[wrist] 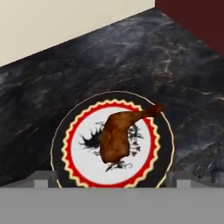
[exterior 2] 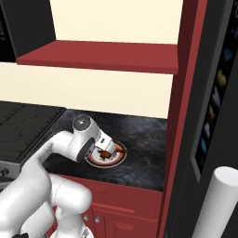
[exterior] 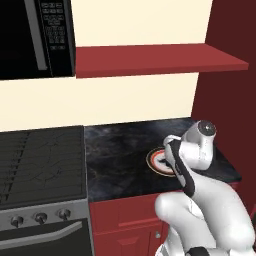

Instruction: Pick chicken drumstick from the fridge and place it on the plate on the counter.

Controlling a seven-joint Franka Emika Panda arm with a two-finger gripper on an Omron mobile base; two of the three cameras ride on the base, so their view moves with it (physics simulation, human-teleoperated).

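Drumstick is on the plate; your job looks all but finished.
Nearest you, the gripper (wrist: pixel 109 183) hangs just above the plate (wrist: pixel 73 131) with its jaws spread wide, holding nothing. Under it the chicken drumstick (wrist: pixel 119 136) lies loose across the plate's middle, thin end pointing right. Beyond, the black counter (wrist: pixel 131 57) runs to the cream wall. What is left, I judge, is lifting clear.
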